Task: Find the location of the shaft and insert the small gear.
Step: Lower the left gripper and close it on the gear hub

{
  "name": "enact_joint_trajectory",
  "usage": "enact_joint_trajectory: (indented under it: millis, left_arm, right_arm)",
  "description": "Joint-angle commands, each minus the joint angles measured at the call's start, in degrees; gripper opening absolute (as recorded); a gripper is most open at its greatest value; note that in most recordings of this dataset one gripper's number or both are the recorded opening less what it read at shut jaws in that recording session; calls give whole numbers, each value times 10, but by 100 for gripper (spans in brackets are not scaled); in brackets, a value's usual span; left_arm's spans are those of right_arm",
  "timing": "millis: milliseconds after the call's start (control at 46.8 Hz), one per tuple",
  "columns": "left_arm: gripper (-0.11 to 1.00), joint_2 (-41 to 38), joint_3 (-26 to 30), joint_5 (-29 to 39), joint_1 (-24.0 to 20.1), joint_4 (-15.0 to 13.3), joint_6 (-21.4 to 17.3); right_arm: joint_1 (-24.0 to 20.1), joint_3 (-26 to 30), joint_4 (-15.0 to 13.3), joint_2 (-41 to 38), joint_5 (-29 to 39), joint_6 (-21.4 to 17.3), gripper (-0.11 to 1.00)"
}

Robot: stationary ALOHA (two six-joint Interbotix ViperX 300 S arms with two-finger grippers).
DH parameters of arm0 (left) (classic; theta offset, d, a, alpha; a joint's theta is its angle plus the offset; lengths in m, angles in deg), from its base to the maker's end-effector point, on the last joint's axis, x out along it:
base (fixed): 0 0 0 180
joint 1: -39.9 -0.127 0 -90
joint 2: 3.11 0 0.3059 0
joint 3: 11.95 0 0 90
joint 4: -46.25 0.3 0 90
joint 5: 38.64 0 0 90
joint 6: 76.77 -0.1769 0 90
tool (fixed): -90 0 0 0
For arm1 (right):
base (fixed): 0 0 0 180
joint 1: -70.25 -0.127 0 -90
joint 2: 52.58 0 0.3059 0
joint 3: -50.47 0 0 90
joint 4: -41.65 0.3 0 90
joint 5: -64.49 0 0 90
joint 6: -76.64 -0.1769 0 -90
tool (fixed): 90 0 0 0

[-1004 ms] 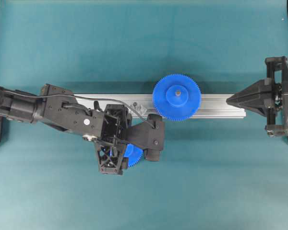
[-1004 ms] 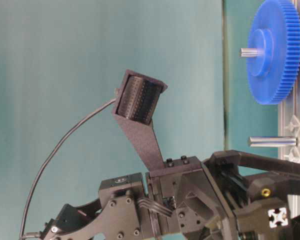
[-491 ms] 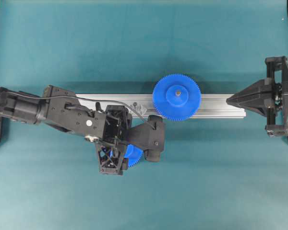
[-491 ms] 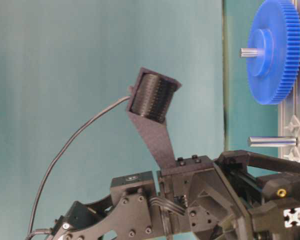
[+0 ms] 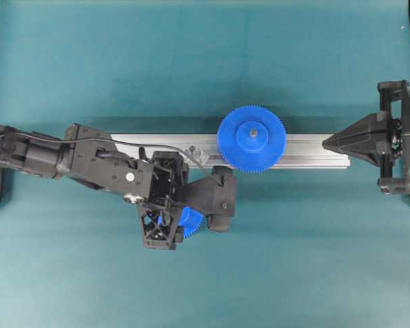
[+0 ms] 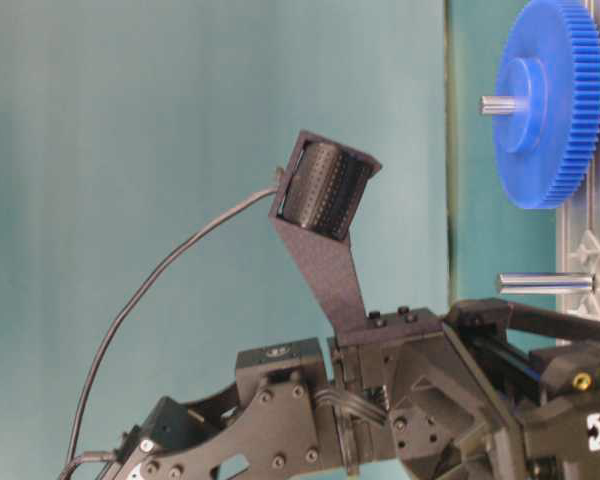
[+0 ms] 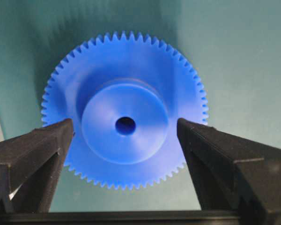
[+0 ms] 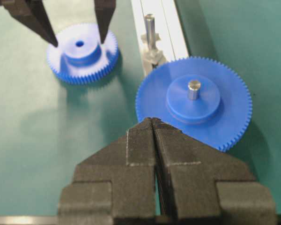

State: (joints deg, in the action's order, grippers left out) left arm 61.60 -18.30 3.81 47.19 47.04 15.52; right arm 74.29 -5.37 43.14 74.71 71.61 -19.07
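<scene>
Hovering left gripper, jaws spread astride small gear, untouched

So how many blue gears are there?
2. The small gear lies on the green mat between the left gripper's open fingers; the big gear sits on a pin on the metal rail.

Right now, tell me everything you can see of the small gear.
The small gear is a blue disc that looks like plastic, with fine teeth all round its rim, a raised round hub and a dark centre hole. It lies flat on the green table, hub up, beside the metal rail. The open left tool straddles its hub, one finger on each side; whether they touch it, I cannot tell.
</scene>
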Motion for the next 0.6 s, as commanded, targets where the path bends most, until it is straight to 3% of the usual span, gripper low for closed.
enact_joint_trajectory:
  millis: [0, 577]
  left_arm:
    - [93, 5, 13, -4, -2, 1, -1]
    - [93, -9, 5, -9, -4, 1, 4]
  right_arm:
    - [2, 5, 1, -2, -6, -6, 0]
    - [1, 4, 1, -2, -6, -6, 0]
